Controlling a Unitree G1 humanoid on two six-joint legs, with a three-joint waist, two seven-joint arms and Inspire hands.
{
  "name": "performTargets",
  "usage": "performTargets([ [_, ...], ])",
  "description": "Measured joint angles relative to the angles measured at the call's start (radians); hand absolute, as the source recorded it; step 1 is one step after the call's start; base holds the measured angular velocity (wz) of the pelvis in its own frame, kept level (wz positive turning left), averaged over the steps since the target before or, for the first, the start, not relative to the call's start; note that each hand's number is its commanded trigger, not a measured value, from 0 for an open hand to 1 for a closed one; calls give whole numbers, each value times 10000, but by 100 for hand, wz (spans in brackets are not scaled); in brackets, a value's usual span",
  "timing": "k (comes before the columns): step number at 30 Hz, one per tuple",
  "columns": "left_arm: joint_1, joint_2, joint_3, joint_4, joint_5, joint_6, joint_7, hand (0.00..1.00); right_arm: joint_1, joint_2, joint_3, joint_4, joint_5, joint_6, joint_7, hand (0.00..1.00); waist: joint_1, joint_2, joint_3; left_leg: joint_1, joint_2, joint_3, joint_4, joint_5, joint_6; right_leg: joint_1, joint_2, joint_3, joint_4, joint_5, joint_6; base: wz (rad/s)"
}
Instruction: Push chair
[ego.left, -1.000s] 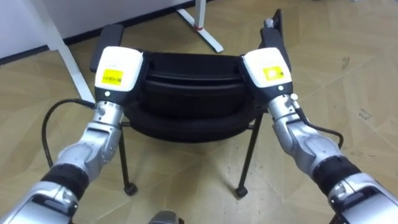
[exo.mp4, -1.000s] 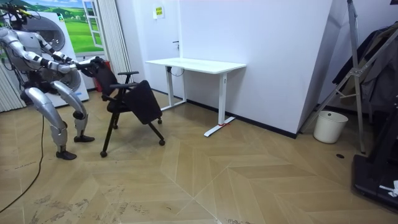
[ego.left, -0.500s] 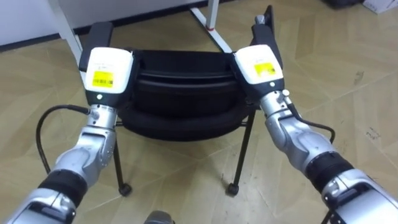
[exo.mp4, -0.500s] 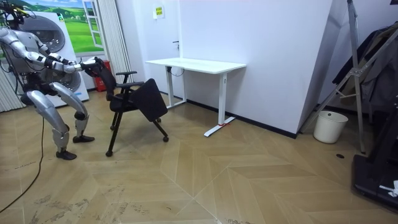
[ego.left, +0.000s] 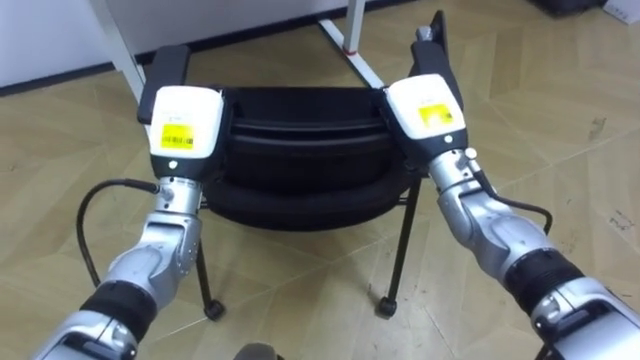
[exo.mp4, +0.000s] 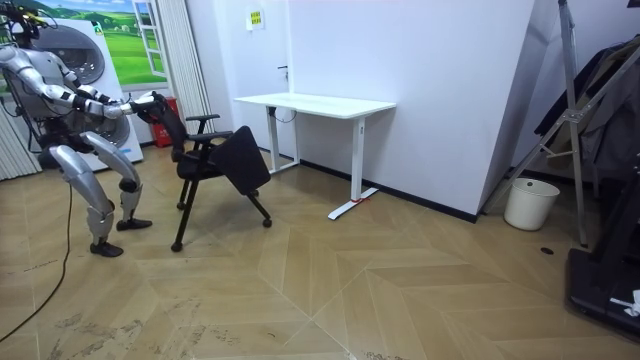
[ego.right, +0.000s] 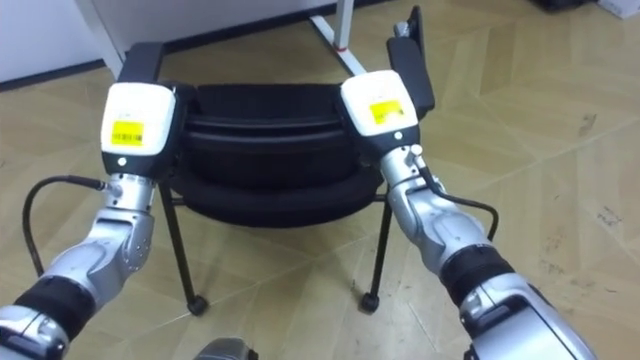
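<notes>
Robot stands right behind the chair (ego.left: 300, 150), both arms stretched forward. Chair is black with castors and sits on the wood floor (ego.left: 540, 130) between the robot and a white desk (exo.mp4: 315, 103).

Left hand (ego.left: 186, 125) is at the left top corner of the chair's back and right hand (ego.left: 425, 110) at the right top corner, both against it. Fingers of both are hidden past the back's edge, so can't tell whether they're spread or wrapped on it.

Labels: yellow sticker with dark print on the white back of each hand, too small to read. On the wall beyond the chair there is a small yellow sign (exo.mp4: 256, 17), also unreadable.

Clearance: the desk's white foot (ego.left: 350, 45) lies just beyond the chair, and a desk leg (ego.left: 115, 45) just beyond its left armrest (ego.left: 165, 70). Bare floor right of the chair. A white bin (exo.mp4: 527, 203) stands well apart from the chair, by the wall.
</notes>
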Motion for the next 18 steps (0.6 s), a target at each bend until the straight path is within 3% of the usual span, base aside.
performTargets([
  [5,-5,-15,-3,-20,-55,-88,-151,100,-30,-76,5,29,-4,-84,-103,100,5,-25,4,69,-202,164,-308,-90,165,-181,-195,249,34,91,151,-7],
  [7,95,3,-1,-102,-6,-96,-200,100,91,-85,4,-40,-4,-75,-97,100,184,-136,-81,176,-199,469,-469,-143,271,-311,-224,535,22,179,222,-25],
  [10,303,-24,-13,-248,-2,-149,-251,100,284,-164,2,-83,31,-177,-119,100,192,-112,-102,432,-346,586,-499,-293,524,-117,-402,615,76,277,360,-8],
  [12,336,-25,-18,-248,0,-164,-298,100,334,-120,3,-57,42,-162,-103,100,203,-99,-112,522,-322,599,-386,-428,633,-149,-393,876,349,404,475,0],
  [15,324,25,-18,-229,1,-313,-441,100,370,-108,8,6,116,-155,-79,100,322,50,-126,592,-75,752,-127,-672,714,-480,-320,1250,994,993,664,-16],
  [18,149,116,-17,-5,6,-551,-479,100,366,30,4,86,138,-58,-133,100,415,256,-27,618,169,655,284,-945,750,-588,-189,1253,1481,1394,686,-11],
])
